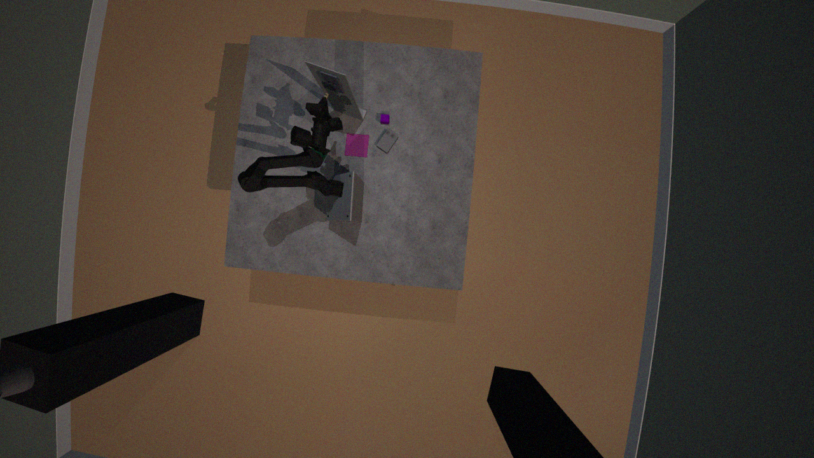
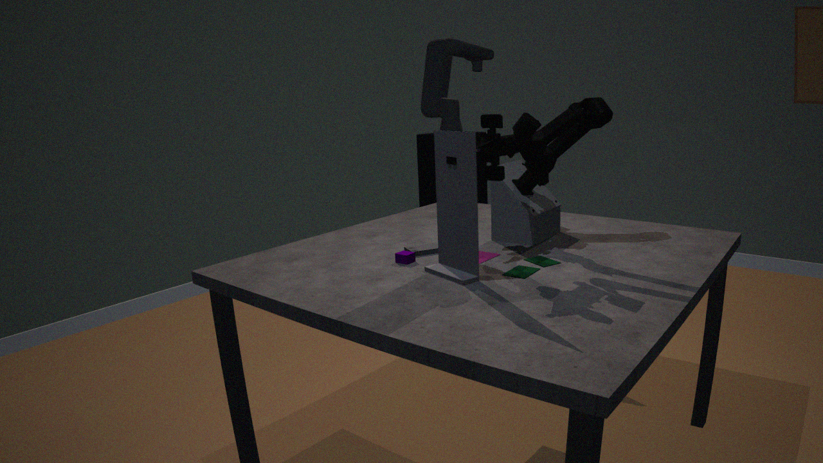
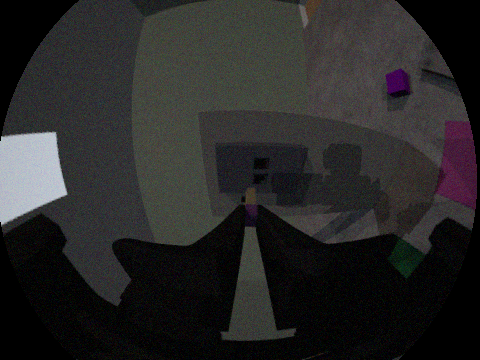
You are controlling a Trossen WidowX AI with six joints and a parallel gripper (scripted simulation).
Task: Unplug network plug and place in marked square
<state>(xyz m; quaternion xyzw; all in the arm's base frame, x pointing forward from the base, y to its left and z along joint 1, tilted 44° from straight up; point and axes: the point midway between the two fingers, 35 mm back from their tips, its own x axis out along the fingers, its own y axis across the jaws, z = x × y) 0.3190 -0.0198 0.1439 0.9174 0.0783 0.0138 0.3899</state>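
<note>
My gripper is shut on the small plug, tan at its front and purple further back. It holds the plug in front of the upright grey panel, high above the table. In the wrist view the tan end shows beyond the fingertips and looks out of the socket; the exact gap to the panel is hard to judge. Two dark socket openings show above the plug. The fingers hide the plug's sides. A flat magenta square lies on the table beside the arm.
A purple cube and a flat grey item lie beyond the magenta square. Two green squares lie near the panel's foot. A grey hooked post rises behind the panel in the exterior view.
</note>
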